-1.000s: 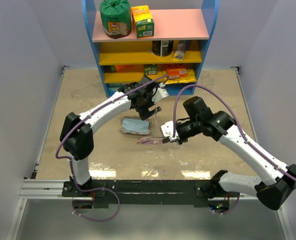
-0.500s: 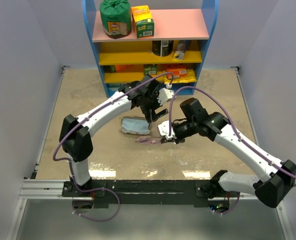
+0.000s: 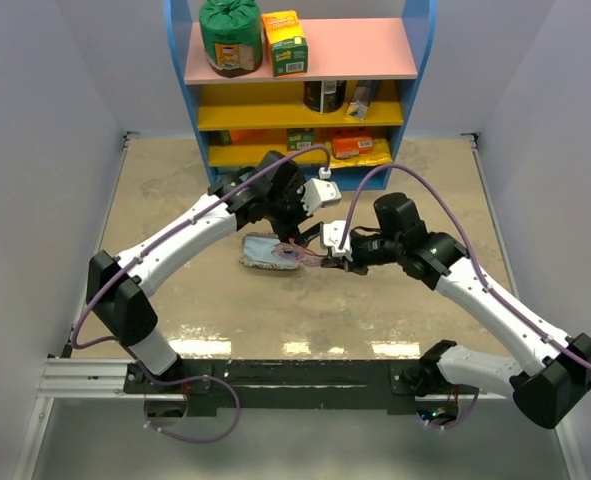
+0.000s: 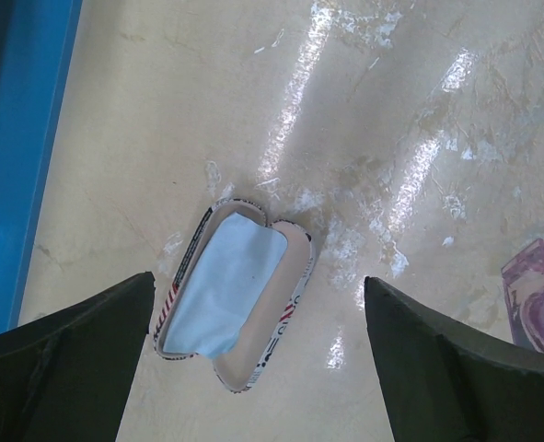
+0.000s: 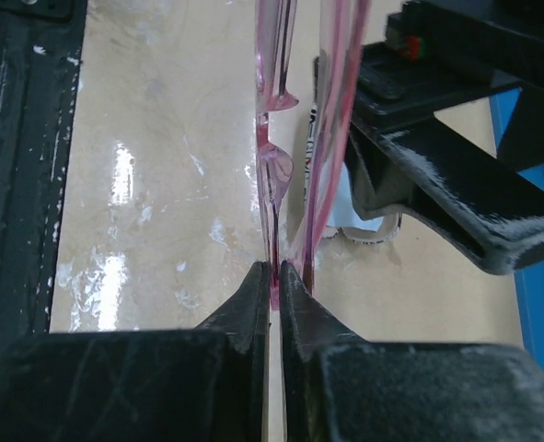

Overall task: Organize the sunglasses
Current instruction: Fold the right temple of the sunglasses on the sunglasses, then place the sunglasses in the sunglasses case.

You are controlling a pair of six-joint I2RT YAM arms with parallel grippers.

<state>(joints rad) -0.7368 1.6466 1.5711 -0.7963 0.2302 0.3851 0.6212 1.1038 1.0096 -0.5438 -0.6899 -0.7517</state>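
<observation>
The sunglasses (image 5: 273,110) are pink-purple with a thin frame, and my right gripper (image 5: 276,273) is shut on their edge. In the top view they hang (image 3: 299,258) just above the right end of the open grey-white pouch (image 3: 265,253), with the right gripper (image 3: 327,258) beside them. The pouch (image 4: 239,293) lies open on the table with a light blue cloth (image 4: 230,287) inside. My left gripper (image 4: 258,368) hovers over it with jaws wide open and nothing between them. The sunglasses (image 4: 540,299) show at the right edge of the left wrist view.
A blue shelf unit (image 3: 197,120) with pink and yellow boards stands at the back, holding a green bag (image 3: 231,36), a box (image 3: 286,42) and other goods. Grey walls close both sides. One left finger (image 5: 456,189) sits close to the sunglasses.
My right gripper has carried the sunglasses a little toward the shelf. The left arm has swung left and now hovers over the pouch.
</observation>
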